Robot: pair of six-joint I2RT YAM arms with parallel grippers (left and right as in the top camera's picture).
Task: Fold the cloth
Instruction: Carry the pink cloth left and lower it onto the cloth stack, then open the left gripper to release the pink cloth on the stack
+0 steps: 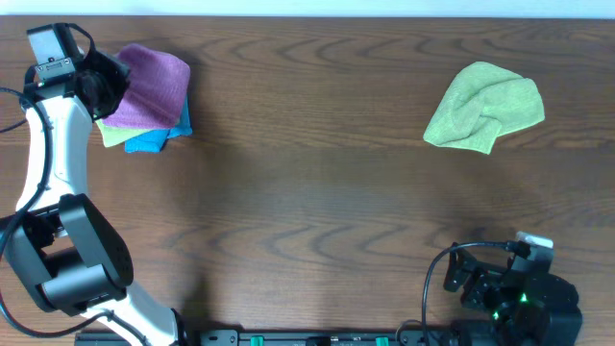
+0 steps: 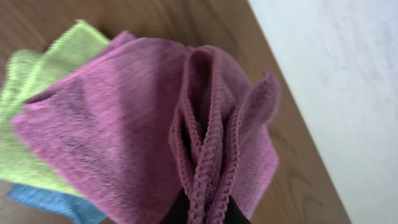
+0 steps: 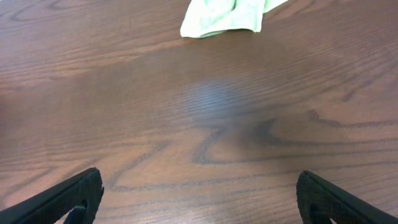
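The purple cloth (image 1: 152, 85) lies folded on top of a small stack at the far left of the table, and no white tag shows. In the left wrist view the cloth (image 2: 118, 130) fills the middle of the frame. Its layered hemmed edges run down between my dark fingers. My left gripper (image 1: 101, 88) (image 2: 200, 214) is shut on that edge at the cloth's left side. My right gripper (image 1: 467, 279) (image 3: 199, 199) is open and empty, low over bare wood at the front right.
Under the purple cloth lie a lime-green cloth (image 1: 113, 135) (image 2: 37, 93) and a blue cloth (image 1: 154, 140) (image 2: 43, 199). A crumpled lime-green cloth (image 1: 485, 106) (image 3: 224, 15) lies at the back right. The table's far edge (image 2: 280, 68) runs close behind the stack.
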